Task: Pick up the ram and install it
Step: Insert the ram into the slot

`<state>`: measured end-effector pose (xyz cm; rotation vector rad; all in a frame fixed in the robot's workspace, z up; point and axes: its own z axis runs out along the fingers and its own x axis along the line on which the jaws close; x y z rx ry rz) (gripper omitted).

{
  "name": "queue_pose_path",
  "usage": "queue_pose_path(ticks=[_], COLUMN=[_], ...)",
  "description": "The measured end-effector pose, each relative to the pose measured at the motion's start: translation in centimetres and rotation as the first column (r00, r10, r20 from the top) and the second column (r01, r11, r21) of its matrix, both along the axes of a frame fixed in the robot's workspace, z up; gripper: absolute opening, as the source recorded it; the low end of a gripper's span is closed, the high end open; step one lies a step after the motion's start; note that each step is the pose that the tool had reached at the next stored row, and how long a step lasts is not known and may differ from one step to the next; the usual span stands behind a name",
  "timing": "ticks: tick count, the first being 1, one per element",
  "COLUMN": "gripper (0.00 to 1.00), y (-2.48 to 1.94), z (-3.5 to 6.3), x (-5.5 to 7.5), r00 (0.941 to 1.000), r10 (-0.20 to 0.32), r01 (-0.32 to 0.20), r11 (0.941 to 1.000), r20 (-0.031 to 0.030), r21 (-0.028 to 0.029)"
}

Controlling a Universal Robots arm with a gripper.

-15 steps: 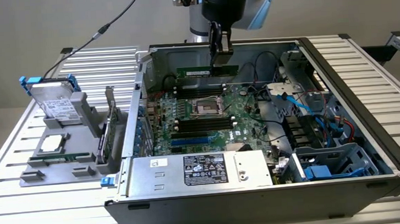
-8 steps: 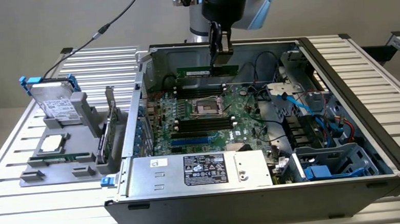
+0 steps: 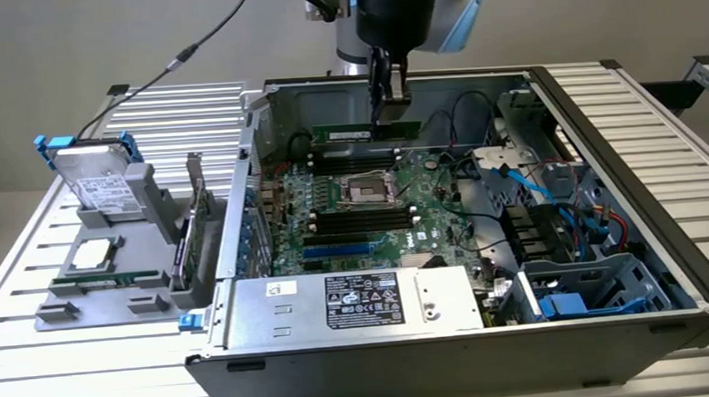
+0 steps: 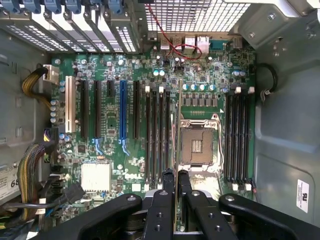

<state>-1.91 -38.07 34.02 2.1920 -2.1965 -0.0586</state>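
The ram (image 3: 357, 133) is a thin green stick hanging level above the motherboard (image 3: 387, 219) inside the open computer case. My gripper (image 3: 392, 115) is shut on the ram's top edge, near the middle. In the wrist view the ram (image 4: 178, 130) appears edge-on as a thin line running out from between my gripper (image 4: 176, 176) fingers. It hangs over the gap between a bank of black memory slots (image 4: 157, 135) and the CPU socket (image 4: 197, 145). A second bank of slots (image 4: 237, 140) lies beyond the socket.
The case walls (image 3: 645, 192) ring the board. A grey power supply (image 3: 373, 302) sits at the front, with blue and black cables (image 3: 549, 197) at the exterior view's right. Outside, at the left, a grey holder (image 3: 104, 284) carries a hard drive (image 3: 99, 186) and an upright card (image 3: 195, 230).
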Motion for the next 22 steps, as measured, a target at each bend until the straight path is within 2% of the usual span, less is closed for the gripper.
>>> queue_pose_path(ticks=[8,10,16,22], gripper=[0.15,0.15,0.15,0.15], y=[-0.14,-0.36,-1.61,-1.69], z=[-1.45,-1.83,-2.91,-4.01], x=[-0.2,-0.3,-0.3,-0.3], r00=[1.0000,1.0000,1.0000,1.0000], r10=[0.000,0.000,0.002,0.003], r01=[0.000,0.000,-0.002,-0.003], r11=[1.0000,1.0000,1.0000,1.0000], r20=[0.0001,0.0001,-0.0001,-0.0001], r21=[0.0000,0.0002,0.0005,0.0006])
